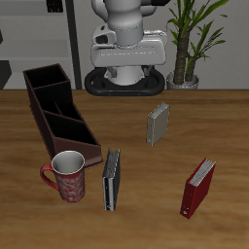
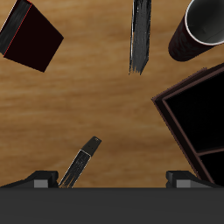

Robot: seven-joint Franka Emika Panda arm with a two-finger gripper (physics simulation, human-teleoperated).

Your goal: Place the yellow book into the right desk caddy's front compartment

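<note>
Claw (image 2: 112, 179) is hanging above the table with its fingers spread wide, gripping nothing. Yellow book (image 1: 158, 124) is standing on edge on the bare wood, well apart from the right desk caddy (image 1: 60, 114), which is lying diagonally across the table from it. I am also seeing a mug (image 1: 67, 176) just off the caddy's near end, a dark book (image 1: 111, 179) just beside that mug, and a red book (image 1: 198, 188) nearer the table's front edge.
</note>
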